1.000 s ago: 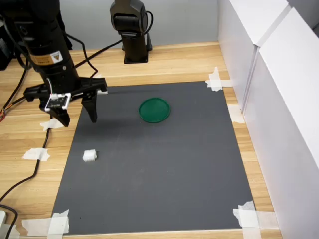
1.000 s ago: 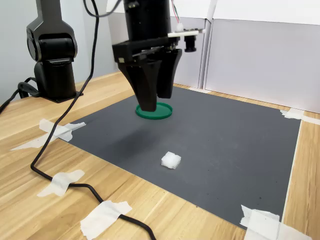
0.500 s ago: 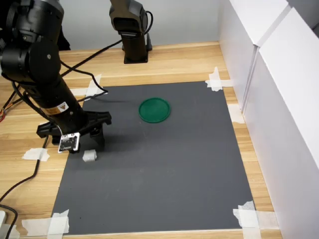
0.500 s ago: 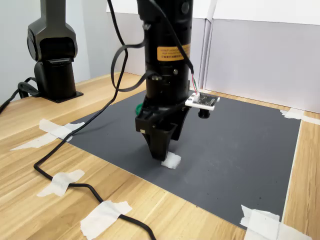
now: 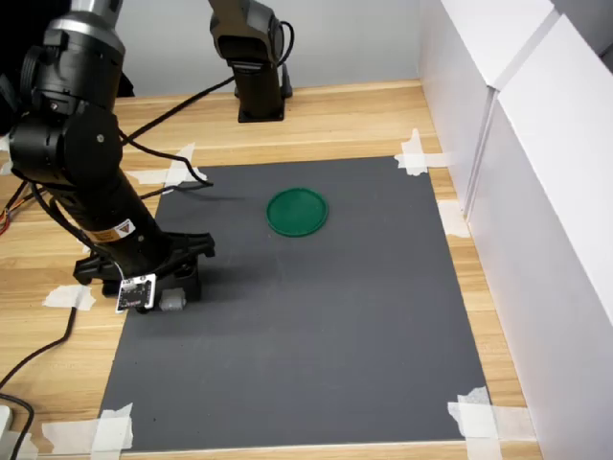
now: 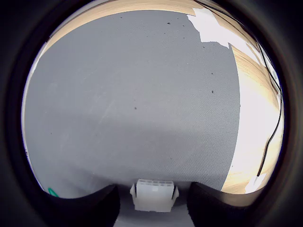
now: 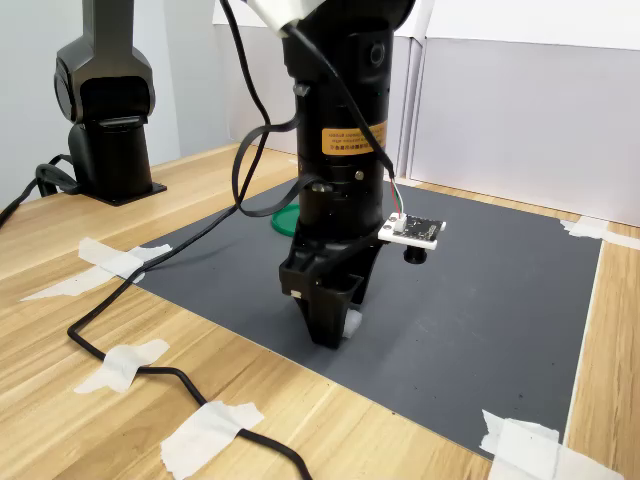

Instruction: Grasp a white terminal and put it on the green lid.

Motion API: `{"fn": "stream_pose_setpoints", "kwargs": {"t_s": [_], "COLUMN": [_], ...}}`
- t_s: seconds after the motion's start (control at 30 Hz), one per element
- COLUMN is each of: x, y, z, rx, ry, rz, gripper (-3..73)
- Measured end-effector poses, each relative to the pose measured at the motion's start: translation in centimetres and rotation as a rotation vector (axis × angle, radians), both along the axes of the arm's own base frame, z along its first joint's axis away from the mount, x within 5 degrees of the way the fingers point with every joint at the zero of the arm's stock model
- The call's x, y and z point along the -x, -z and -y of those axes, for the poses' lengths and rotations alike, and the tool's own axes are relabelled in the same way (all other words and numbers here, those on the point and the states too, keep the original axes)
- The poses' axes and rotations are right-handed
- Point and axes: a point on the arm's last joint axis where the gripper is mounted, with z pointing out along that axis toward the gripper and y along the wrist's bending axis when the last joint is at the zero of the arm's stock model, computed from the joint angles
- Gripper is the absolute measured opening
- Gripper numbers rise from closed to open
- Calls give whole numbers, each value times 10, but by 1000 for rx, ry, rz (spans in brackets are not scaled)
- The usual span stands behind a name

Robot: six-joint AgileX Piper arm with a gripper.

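The white terminal (image 6: 154, 195) rests on the dark mat, a small ribbed block between my two fingertips, with a narrow gap on each side. My gripper (image 5: 165, 299) is open and lowered down to the mat around it, near the mat's edge at the first exterior view's left. In the second exterior view the gripper (image 7: 335, 325) hides most of the terminal (image 7: 352, 322). The green lid (image 5: 297, 212) lies flat farther back on the mat, apart from the gripper. In the second exterior view the arm partly covers the lid (image 7: 285, 222).
The dark grey mat (image 5: 316, 316) is taped to a wooden table at its corners (image 5: 476, 414). A second black arm base (image 5: 254, 57) stands at the back. White panels (image 5: 517, 144) wall off the first exterior view's right. A black cable (image 7: 130, 355) runs over the wood.
The arm came down from above the mat and forward to the terminal. Its open fingers now stand on either side of the block, which has not moved.
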Motion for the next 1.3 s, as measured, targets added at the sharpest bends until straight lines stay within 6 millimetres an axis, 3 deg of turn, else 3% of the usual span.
{"fn": "stream_pose_setpoints", "kwargs": {"t_s": [0.27, 0.57, 0.7, 0.8, 0.97, 1.07, 1.3], "x": [-1, -1, 0, 4, 19, 39, 97], "y": [1, 1, -2, -17, -51, -60, -53], "z": [1, 4, 3, -1, -33, -61, -123], "rx": [7, 25, 15, 11, 8, -7, -28], "ry": [-4, -7, 15, 21, -48, -110, -284], "rz": [-4, 1, 8, 17, 37, 33, 11], "gripper": [577, 314, 315, 315, 315, 315, 315]}}
